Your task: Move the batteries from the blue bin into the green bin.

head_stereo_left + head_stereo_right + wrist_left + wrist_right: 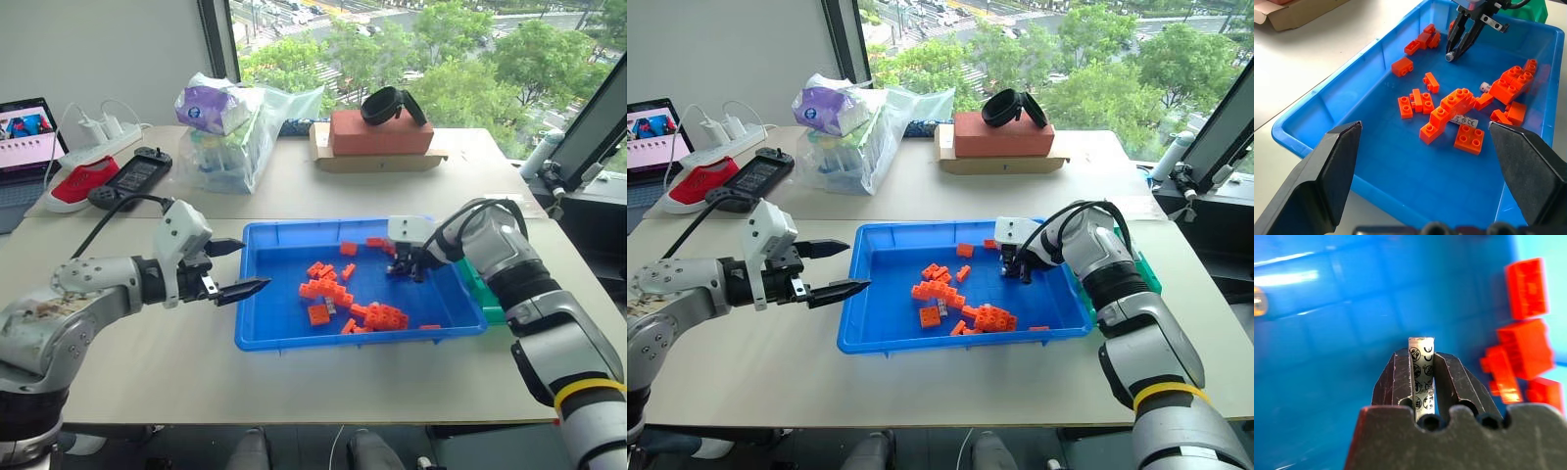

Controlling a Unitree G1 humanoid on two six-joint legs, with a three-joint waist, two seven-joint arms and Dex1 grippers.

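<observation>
We found the right gripper (pixel 1421 382) w/ jaws clamped on a battery (pixel 1421 363) over the blue bin (pixel 257 333); left gripper (pixel 238 266) jaws open. Battery judged light, rigid, slick; mid-body hold seemed adequate.

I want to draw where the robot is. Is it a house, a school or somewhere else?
Probably an office or lab high up in a building. Treetops and a street lie far below the window, and a laptop and power strip sit on the plain table.
</observation>
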